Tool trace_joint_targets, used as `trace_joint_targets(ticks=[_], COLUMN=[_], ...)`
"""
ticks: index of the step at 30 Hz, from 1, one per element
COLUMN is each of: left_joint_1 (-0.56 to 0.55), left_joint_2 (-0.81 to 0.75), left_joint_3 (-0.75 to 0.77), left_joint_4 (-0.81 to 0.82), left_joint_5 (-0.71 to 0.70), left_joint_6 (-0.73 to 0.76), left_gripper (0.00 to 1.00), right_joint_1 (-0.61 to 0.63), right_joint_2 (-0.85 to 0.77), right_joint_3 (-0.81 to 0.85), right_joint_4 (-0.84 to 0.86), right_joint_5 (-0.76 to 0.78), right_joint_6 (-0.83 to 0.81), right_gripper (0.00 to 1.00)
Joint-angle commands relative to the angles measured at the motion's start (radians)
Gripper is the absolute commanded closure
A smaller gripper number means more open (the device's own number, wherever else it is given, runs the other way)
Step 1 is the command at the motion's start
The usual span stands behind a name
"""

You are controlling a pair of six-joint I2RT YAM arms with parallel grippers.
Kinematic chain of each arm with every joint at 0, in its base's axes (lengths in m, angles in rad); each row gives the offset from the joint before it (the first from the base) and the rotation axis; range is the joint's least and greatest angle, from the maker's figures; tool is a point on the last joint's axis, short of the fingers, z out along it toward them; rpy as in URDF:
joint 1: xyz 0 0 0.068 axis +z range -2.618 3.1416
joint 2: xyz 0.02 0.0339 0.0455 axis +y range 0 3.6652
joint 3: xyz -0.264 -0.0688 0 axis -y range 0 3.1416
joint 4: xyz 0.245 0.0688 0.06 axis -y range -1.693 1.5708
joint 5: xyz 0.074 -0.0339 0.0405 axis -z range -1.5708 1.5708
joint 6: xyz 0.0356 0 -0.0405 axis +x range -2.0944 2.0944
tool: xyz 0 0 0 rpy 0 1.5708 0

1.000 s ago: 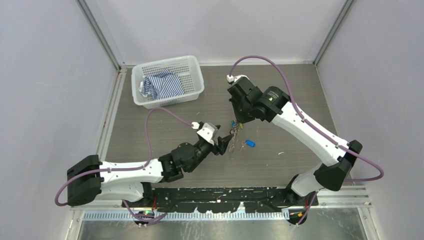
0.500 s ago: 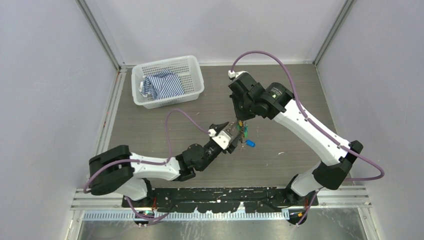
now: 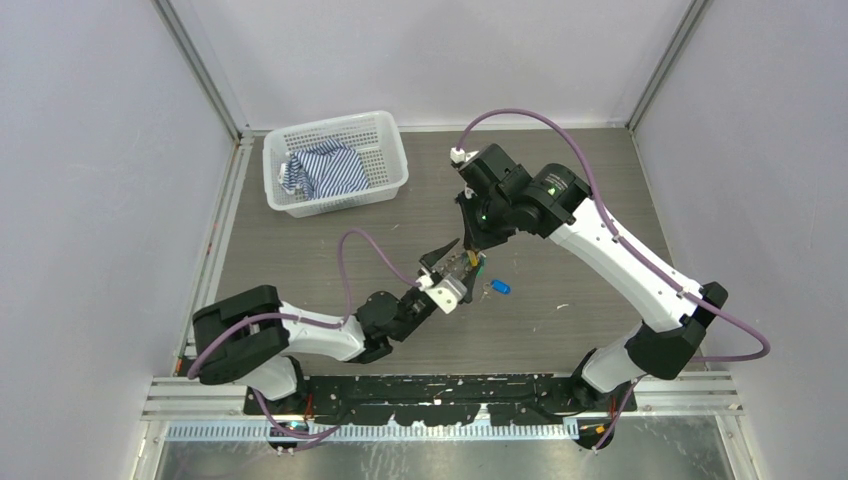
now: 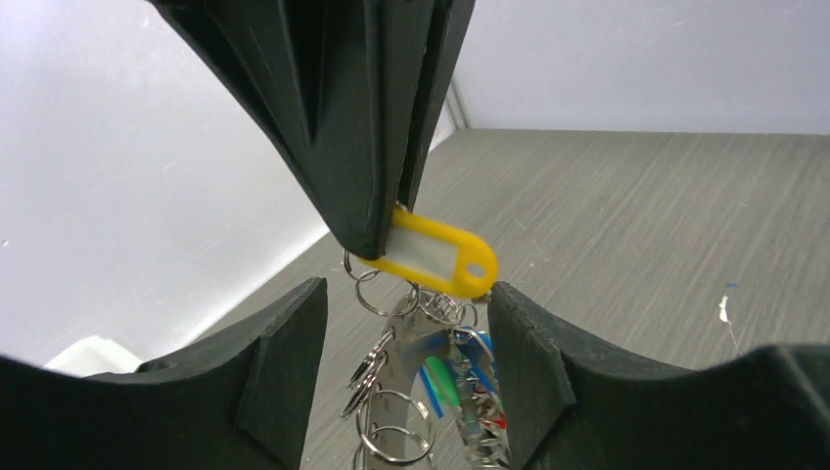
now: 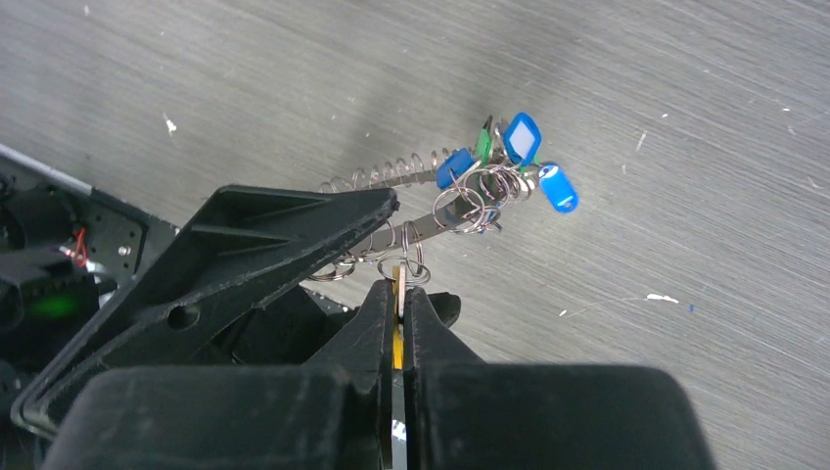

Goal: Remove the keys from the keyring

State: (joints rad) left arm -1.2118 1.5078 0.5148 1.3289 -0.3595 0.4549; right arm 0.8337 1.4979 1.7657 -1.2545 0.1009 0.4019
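At the centre of the top view, the two grippers meet over the table (image 3: 280, 240). The right arm climbs from its base at the lower right, its long white link slanting up and to the left, then folds at the wrist so that the right gripper (image 3: 474, 250) points downward. Its fingers are pressed together on a yellow tag (image 4: 438, 257), pinching one end of it between the tips. In the right wrist view the tag shows only as a thin yellow edge in the slit between the jaws. From that tag the keys (image 4: 423, 387) hang in a loose bunch of small split rings with blue and green tags; whether the lower end reaches the table cannot be told. The keyring (image 5: 387, 176) seems to be the thin wire strung with a row of small rings near the middle of the right wrist view, though its full loop cannot be made out.

The left arm reaches in from the lower left, gripper well above the table, wrist tipped up and to the right. The left gripper (image 4: 406, 377) is spread wide, one finger on each side of the hanging bunch just below the yellow tag, touching nothing that can be seen.

A separate blue tag (image 3: 500, 287) lies on the table just right of the bunch. In the upper left a white basket (image 3: 345, 200) holds a striped cloth (image 3: 322, 170)
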Motion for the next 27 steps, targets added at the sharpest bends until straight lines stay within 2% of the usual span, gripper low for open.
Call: trace_joint_targets(ticks=[1,8,18,27], left_joint_1=[0.044,0.049,0.048,0.048], left_joint_2=[-0.085,-0.099,-0.181,-0.297], left_joint_3=[-0.058,-0.088,-0.098,-0.095], left_joint_4=[0.051,0.065,0.052,-0.142], left_joint_5=[0.187,0.191,0.222,0.350], left_joint_6=[-0.018,0.002,0.007,0.017], left_gripper=[0.40,0.43,0.44,0.51], right_joint_1=[-0.007,-0.007,-0.006,-0.008], right_joint_2=[-0.068,-0.071,-0.104,-0.120], right_joint_3=[0.071,0.105,0.068,0.048], right_joint_4=[0.013,-0.008,-0.020,-0.015], right_joint_5=[-0.087,-0.188,-0.261,-0.292], right_joint_6=[-0.032,-0.022,-0.048,-0.055], right_gripper=[0.99,0.99,0.99,0.99])
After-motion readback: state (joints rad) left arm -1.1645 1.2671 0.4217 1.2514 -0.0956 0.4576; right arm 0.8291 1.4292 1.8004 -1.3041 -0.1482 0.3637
